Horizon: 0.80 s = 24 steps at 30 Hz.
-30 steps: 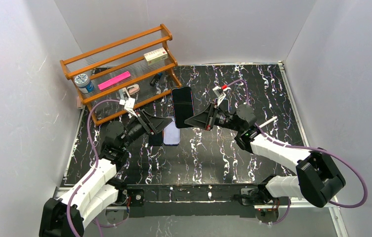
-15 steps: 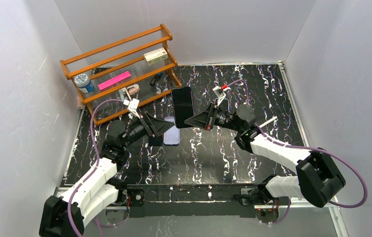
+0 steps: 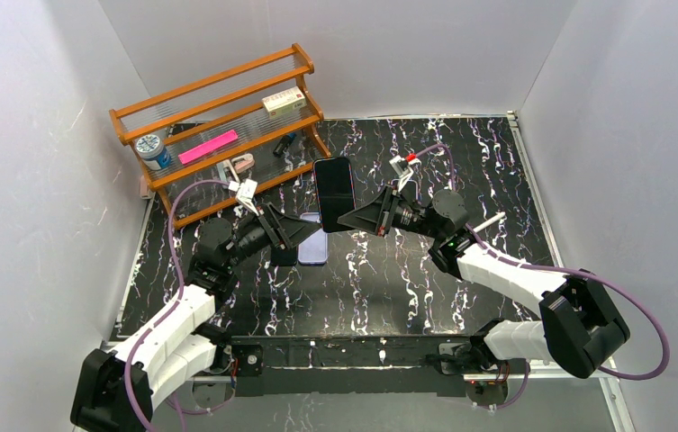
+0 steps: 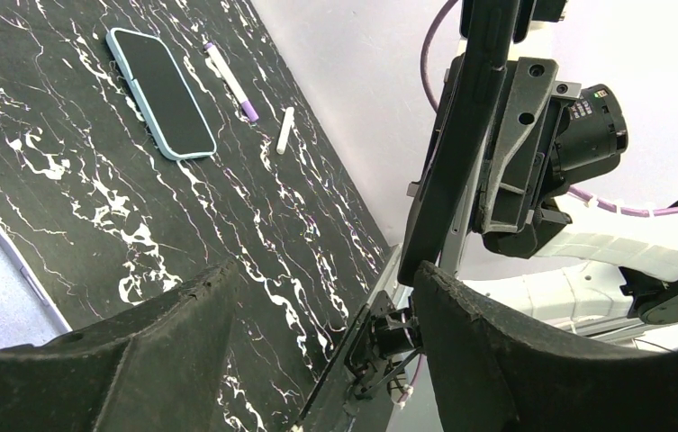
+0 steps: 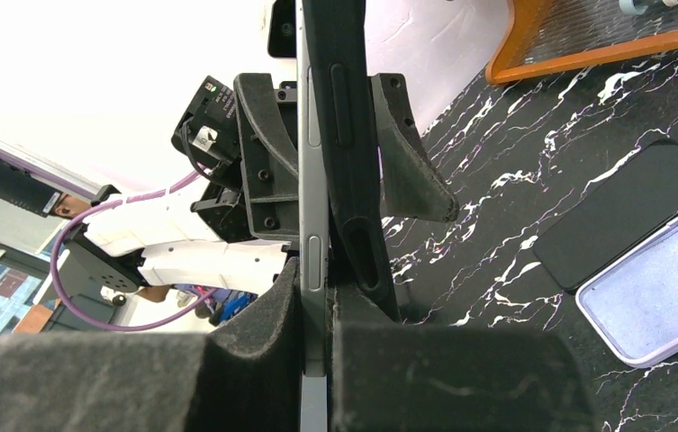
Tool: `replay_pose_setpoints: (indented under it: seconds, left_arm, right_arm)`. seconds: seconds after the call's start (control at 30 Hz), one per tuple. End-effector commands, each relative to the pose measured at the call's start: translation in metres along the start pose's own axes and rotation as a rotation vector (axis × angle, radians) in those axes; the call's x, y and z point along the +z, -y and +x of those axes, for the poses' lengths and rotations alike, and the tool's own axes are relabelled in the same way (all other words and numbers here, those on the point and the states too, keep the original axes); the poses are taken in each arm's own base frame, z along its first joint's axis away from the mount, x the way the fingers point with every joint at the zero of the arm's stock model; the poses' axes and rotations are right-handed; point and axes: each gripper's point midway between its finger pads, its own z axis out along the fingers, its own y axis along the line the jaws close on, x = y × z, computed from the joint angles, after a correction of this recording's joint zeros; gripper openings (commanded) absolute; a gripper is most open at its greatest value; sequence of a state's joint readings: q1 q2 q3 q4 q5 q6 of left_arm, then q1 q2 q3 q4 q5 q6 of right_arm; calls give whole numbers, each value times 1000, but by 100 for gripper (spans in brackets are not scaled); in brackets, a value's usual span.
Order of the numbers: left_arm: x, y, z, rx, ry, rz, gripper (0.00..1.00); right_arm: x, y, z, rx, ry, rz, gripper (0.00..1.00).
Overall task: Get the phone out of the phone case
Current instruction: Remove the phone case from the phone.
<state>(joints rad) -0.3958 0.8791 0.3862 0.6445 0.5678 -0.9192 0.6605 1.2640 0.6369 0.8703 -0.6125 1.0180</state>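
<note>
My right gripper [image 3: 346, 219] is shut on the phone [image 3: 333, 183] and holds it upright above the table, dark screen towards the camera. In the right wrist view the jaws [image 5: 317, 306] clamp the phone's grey edge [image 5: 311, 135]. The black phone case [image 5: 348, 126] lies along its back, and the case's near end stands a little off the phone. My left gripper [image 3: 310, 227] is open and empty just left of the phone's lower end. In the left wrist view the gripper [image 4: 321, 279] shows its fingers spread, with the held phone [image 4: 461, 135] beyond the right finger.
A lilac case [image 3: 314, 245] and a flat black item [image 3: 283, 254] lie on the table under my left gripper. A phone in a light blue case [image 4: 159, 90], a purple pen [image 4: 231, 83] and a white stick [image 4: 286, 142] lie further off. A wooden rack [image 3: 218, 126] stands at the back left.
My left gripper has moved slightly right, closer to the phone's lower end, and stays open. The right gripper and phone have barely shifted.
</note>
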Motion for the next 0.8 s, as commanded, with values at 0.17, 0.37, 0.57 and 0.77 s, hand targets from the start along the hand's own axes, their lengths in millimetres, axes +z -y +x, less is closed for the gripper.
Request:
replay_pose_setpoints:
  seconds: [0.17,0.37,0.57,0.77]
  left_arm:
    - [0,33,-10,41,2,101,70]
    - [1,41,-11,44,2,123,70]
    - [3,48,-9,46,-9,145,70]
    - [7,41,-8,36,-4,121,68]
  right_arm:
    - [2,-36,-23,-105,70,-111,1]
    - [2,-36,-22,-104,66,-109,1]
    - [2,-36,-22,-105,66,-109,1]
    - [1,-38,-21,-104,54,-121,1]
